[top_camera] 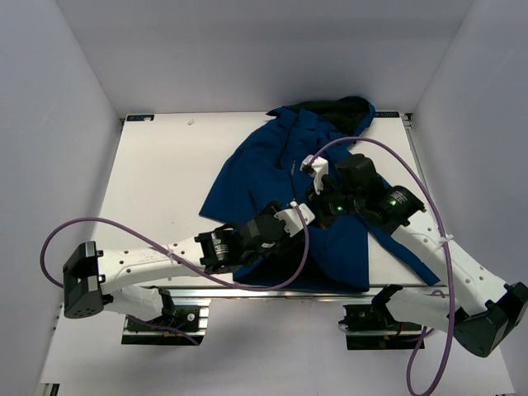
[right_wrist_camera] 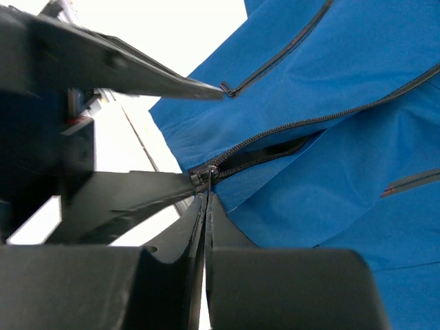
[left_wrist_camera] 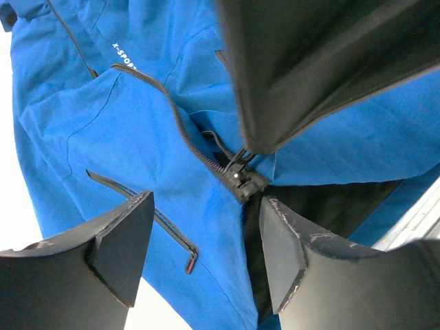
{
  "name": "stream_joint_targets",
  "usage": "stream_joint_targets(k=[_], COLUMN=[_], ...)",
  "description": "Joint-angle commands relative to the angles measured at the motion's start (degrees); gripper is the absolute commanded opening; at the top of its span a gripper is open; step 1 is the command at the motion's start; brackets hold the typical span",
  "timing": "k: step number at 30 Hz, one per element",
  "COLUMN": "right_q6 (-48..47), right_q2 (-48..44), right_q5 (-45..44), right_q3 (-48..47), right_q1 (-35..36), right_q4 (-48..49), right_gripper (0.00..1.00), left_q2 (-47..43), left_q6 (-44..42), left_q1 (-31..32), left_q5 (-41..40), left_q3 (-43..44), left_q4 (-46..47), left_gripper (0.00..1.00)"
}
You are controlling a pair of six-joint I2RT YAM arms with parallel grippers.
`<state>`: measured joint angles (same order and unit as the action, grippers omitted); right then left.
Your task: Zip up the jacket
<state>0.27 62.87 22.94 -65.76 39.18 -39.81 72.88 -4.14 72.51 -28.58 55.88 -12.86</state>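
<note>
The royal-blue jacket lies spread on the white table, its hood at the far right. Its dark front zipper runs up from the slider near the bottom hem. My right gripper is shut on the zipper pull just behind the slider; in the top view it sits over the jacket's lower front. My left gripper is open, its fingers on either side of the hem just below the slider, touching nothing; it shows in the top view. Black lining shows at the hem.
A side pocket zipper with a red-tipped pull lies between my left fingers. The table's near edge has a metal rail. Purple cables loop over both arms. White walls close in the table on three sides.
</note>
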Motion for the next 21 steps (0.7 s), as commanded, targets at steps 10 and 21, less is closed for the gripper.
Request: stream_joint_targets(k=[10, 21], right_q6=[1.48, 2.45], right_q2=[0.06, 2.25], right_q5=[5.01, 5.45], right_q3=[-2.62, -2.09], right_q1=[-1.21, -2.61], right_q4=[1.40, 2.90], right_gripper=[0.00, 0.00], left_q2=[1.56, 0.33], left_q6=[-3.77, -6.67], left_q1=[0.26, 0.35], left_q5=[-1.66, 2.04], left_q3=[1.69, -0.15], left_q4=[3.10, 6.71], left_gripper=[0.57, 0.00])
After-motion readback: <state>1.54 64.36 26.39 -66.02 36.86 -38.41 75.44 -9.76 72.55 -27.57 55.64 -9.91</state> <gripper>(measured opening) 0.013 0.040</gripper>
